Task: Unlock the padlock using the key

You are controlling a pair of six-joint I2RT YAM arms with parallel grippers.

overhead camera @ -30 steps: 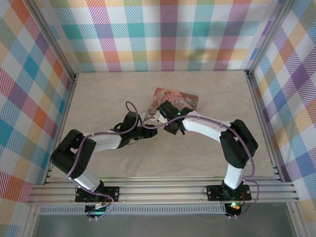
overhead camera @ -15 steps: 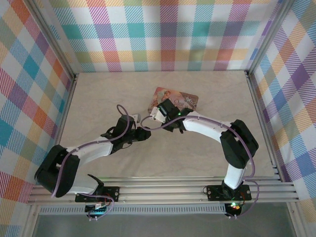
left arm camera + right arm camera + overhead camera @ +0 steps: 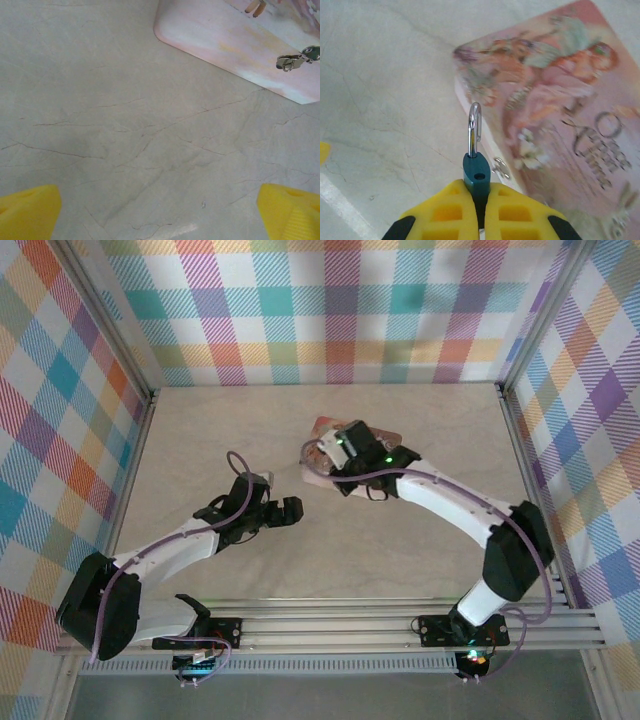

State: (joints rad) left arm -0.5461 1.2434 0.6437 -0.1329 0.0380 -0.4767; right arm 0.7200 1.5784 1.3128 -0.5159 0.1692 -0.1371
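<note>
A teal padlock with a silver shackle is pinched between the yellow fingers of my right gripper, which is shut on its body. One shackle leg is out of the body and its hole lies bare. In the top view the right gripper hovers at the left corner of a pink picture tin. My left gripper is lower left of it and apart from it. Its yellow fingertips are spread wide open over bare table, nothing between them. The key is out of view.
The pink tin has a printed lid and a small metal clasp on its side wall. The marbled tabletop is ringed by checkered walls and metal rails. The right arm arches across the table's right half.
My left gripper has pulled back to the left, away from the padlock, and has gone from partly open to wide open. The right gripper shifted slightly farther over the tin, still holding the padlock.
</note>
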